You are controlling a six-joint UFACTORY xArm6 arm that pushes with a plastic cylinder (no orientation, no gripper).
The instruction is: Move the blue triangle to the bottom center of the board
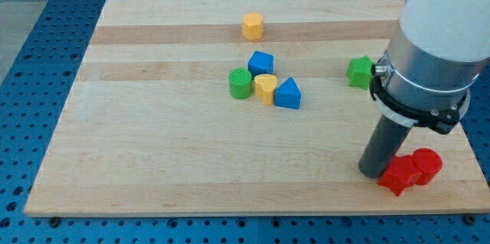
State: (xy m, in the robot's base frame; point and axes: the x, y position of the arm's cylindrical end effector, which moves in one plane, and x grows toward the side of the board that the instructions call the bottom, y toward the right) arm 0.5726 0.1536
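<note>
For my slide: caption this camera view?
Tip beside red blocks, far right of blue triangle in the centre cluster.

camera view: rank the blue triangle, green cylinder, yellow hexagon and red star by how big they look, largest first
1. red star, though it sits nearest the view's bottom, so nearness may inflate it
2. blue triangle
3. green cylinder and yellow hexagon look about alike; I won't rank them

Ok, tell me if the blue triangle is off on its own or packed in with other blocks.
Packed in. The blue triangle touches the yellow block, in a cluster with the green cylinder and blue cube.
</note>
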